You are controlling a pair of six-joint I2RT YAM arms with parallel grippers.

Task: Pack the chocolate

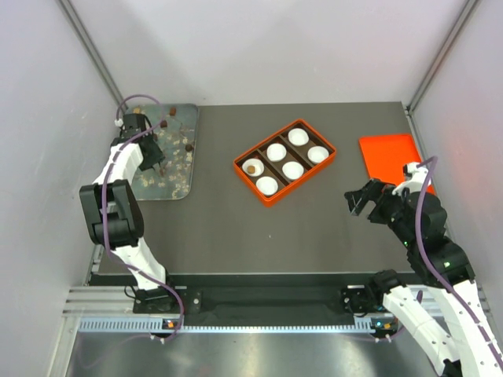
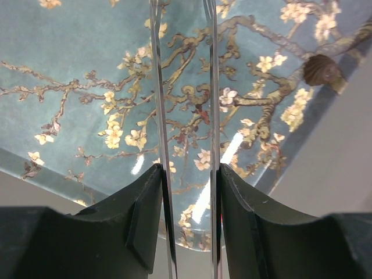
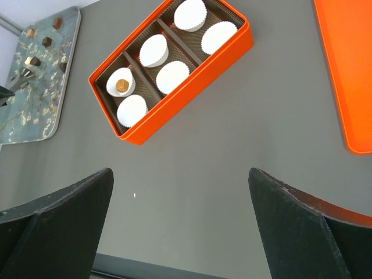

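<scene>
1. The left hand (image 2: 189,174) is clamping the tongs (image 2: 158,104), holding them over the flowered tray (image 2: 70,58).
2. Dark chocolate (image 2: 321,70) is lying on that tray; one tan piece (image 3: 121,85) is sitting in a paper cup (image 3: 111,87) inside the orange box (image 3: 197,81).
3. The right hand (image 3: 180,174) is hanging open above the worktop (image 3: 232,145).

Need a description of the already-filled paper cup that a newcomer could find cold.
Mid-table sits an orange box holding six white paper cups. Go to the box corner closest to the flowered tray; the cup sitting there is the one. It alone holds a tan chocolate, while the other five cups are empty.
</scene>
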